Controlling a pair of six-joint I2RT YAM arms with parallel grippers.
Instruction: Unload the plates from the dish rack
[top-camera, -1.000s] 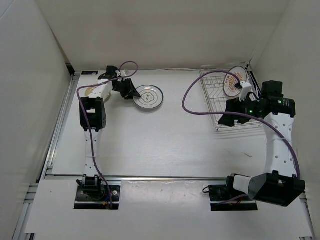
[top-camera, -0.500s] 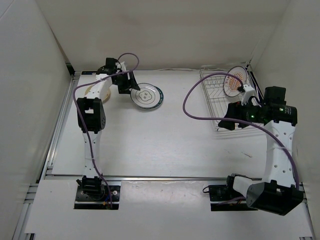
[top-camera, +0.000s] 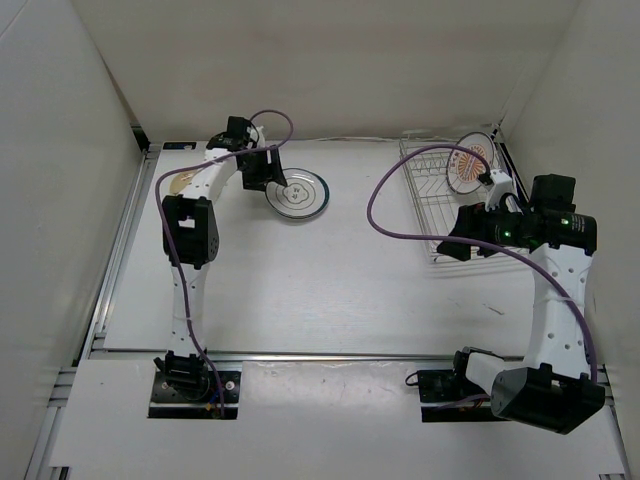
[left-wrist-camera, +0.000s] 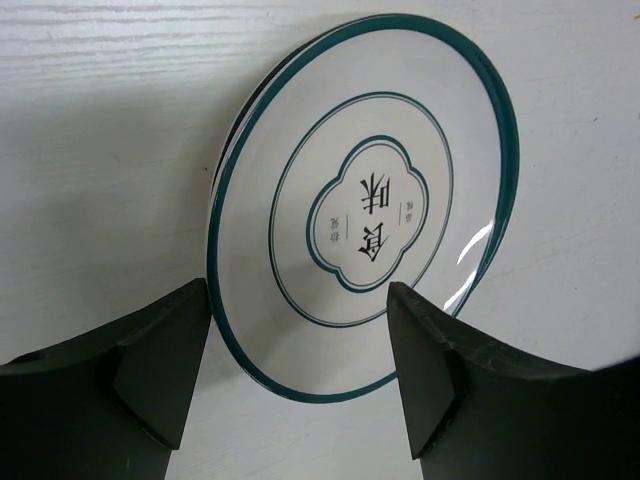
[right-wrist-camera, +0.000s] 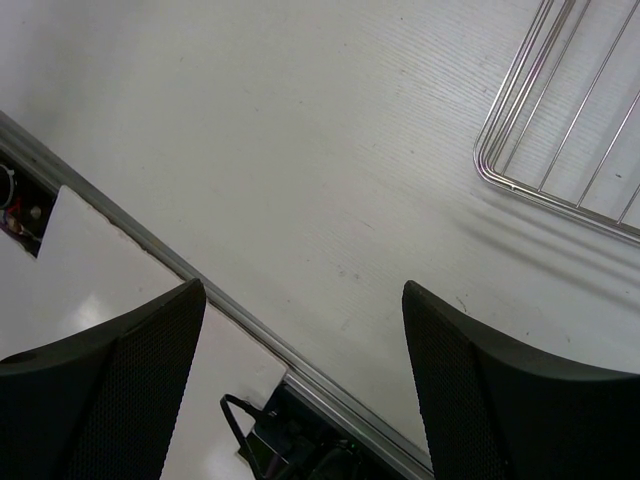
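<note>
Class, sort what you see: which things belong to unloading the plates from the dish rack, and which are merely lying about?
Job:
silver wire dish rack
white round plate with orange-red centre, standing in it
white round plate with dark green rim, on the table
plain tan round plate, on the table

Just there:
purple cables
metal rail along the table's near edge

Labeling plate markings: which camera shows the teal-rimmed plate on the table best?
Left wrist: the teal-rimmed plate fills the frame, its rings and centre characters sharp. Top external shows it small near the left hand, markings unreadable. Right wrist misses it, showing only table and a dish rack corner.
</note>
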